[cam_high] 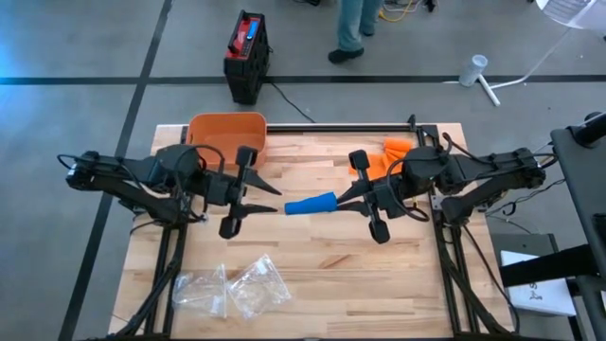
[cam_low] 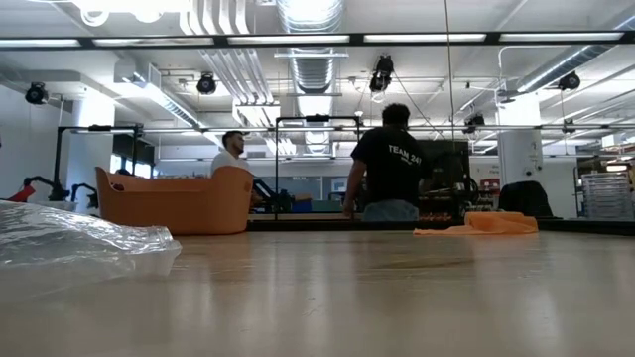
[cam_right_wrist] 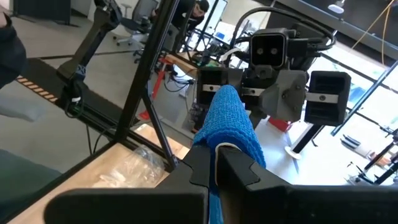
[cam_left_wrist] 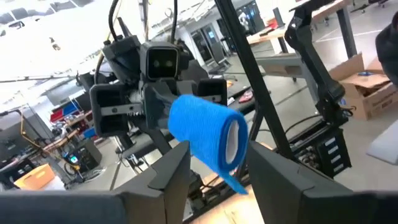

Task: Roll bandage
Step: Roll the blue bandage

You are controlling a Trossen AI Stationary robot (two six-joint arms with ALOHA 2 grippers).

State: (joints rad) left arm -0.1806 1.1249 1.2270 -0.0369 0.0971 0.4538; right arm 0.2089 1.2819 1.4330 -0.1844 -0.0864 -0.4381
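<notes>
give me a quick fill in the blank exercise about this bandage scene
1. The right gripper is shut on the ____ bandage.
2. At the table's back left corner stands an orange ____.
3. The clear plastic bags lie near the table's ____ edge.
4. The left gripper is level with the bandage's free end, its fingers not yet ____ on it.

Missing words: blue; basket; front; shut

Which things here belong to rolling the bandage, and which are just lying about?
Job:
blue bandage roll
right tool, shut on it
left tool, at its other end

Lying about:
orange tub
orange cloth
clear plastic bags
</notes>
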